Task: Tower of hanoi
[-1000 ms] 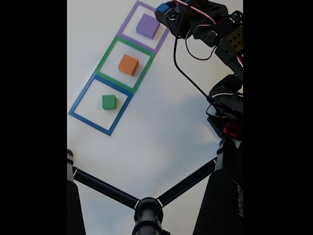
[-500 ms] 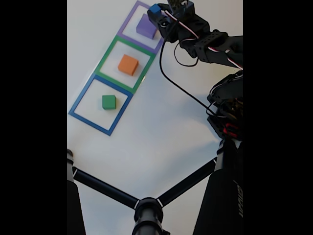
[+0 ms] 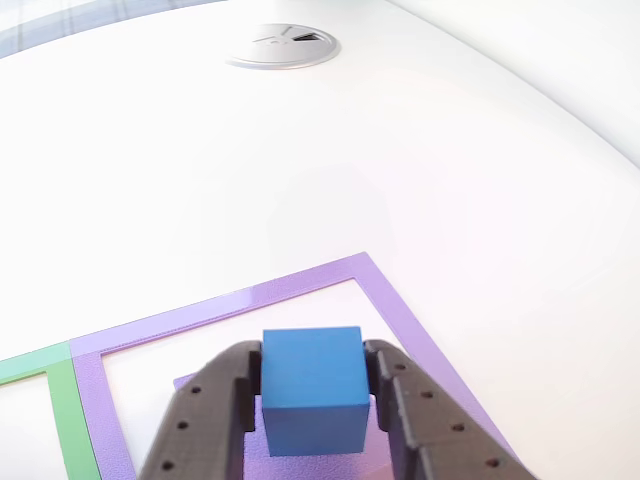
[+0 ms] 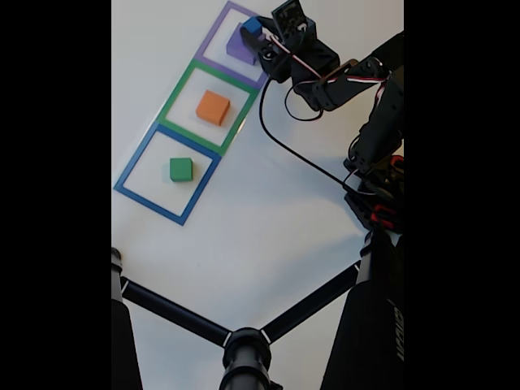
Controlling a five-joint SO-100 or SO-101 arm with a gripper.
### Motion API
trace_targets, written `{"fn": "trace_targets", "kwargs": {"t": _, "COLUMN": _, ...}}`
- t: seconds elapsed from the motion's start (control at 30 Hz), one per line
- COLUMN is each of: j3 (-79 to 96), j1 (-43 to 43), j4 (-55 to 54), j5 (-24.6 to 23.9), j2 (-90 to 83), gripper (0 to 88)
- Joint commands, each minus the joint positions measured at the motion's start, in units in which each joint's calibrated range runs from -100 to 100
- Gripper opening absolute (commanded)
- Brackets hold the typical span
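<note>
The white table has plenty of bare room to the right of the three outlined squares in the fixed view, while a black tripod crowds its near edge. The gripper has its jaws pinching the blue cube on two opposite sides. Directly under the jaws lies the purple cube, a sliver of it showing below the blue one in the other view, inside the purple square outline. Whether the two cubes touch cannot be told. Beyond the jaws the table runs clear to a round metal grommet. Away from the jaws along the row sit the orange cube in the green outline and the green cube in the blue outline. The arm reaches in from the right, its forearm angled toward the purple square, a black cable looping beneath it.
</note>
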Motion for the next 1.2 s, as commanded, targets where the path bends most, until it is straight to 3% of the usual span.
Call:
{"fn": "trace_targets", "kwargs": {"t": 0.0, "j3": -1.0, "j1": -1.6, "j4": -4.4, "j5": 0.5, "j2": 1.5, "gripper": 2.2}}
{"fn": "trace_targets", "kwargs": {"t": 0.63, "j3": -2.0, "j1": -2.7, "j4": -6.7, "j5": 0.5, "j2": 5.6, "gripper": 2.4}}
{"fn": "trace_targets", "kwargs": {"t": 0.93, "j3": -2.4, "j1": -2.3, "j4": -7.4, "j5": 0.5, "j2": 6.7, "gripper": 15.7}}
{"fn": "trace_targets", "kwargs": {"t": 1.17, "j3": -2.3, "j1": -2.3, "j4": -3.6, "j5": 0.5, "j2": 2.5, "gripper": 17.6}}
